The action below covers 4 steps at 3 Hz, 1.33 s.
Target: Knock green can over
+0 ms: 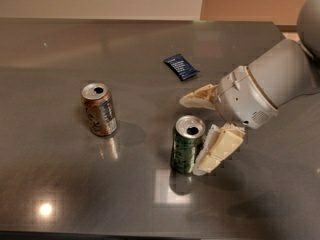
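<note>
The green can [186,146] stands upright near the middle of the grey metal table [60,184], silver top with its drinking hole facing up. My gripper [190,136] reaches in from the right, open. Its near cream finger [217,151] lies against the can's right side. Its far finger [197,97] sits just behind the can, apart from it. The white arm fills the right side of the view.
An orange-brown can [99,109] stands upright to the left of the green can. A small dark blue packet [181,66] lies flat farther back. The table's back edge meets a pale wall, and its front edge runs along the bottom of the view.
</note>
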Available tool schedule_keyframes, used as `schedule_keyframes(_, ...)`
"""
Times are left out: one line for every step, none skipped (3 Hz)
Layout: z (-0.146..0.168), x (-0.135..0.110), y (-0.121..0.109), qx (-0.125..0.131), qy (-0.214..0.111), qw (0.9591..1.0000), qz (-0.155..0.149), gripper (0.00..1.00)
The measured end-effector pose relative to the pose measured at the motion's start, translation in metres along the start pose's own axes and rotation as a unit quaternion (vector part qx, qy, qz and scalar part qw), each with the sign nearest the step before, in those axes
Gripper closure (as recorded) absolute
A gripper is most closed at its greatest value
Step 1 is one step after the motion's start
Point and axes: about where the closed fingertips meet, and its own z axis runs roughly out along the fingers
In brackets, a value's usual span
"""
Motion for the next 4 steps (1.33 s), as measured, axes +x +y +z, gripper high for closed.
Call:
schedule_keyframes(0.005, 0.003, 0.001, -0.012, 0.003, 0.9999, 0.006, 0.41)
schedule_keyframes(0.004, 0.003, 0.001, -0.014, 0.018, 0.9997, 0.007, 0.64)
schedule_keyframes(-0.015, 0.001, -0.014, 0.003, 0.056, 0.9983, 0.018, 0.88)
schedule_keyframes(-0.035, 0.001, -0.035, 0.015, 0.119, 0.9919, 0.041, 1.0)
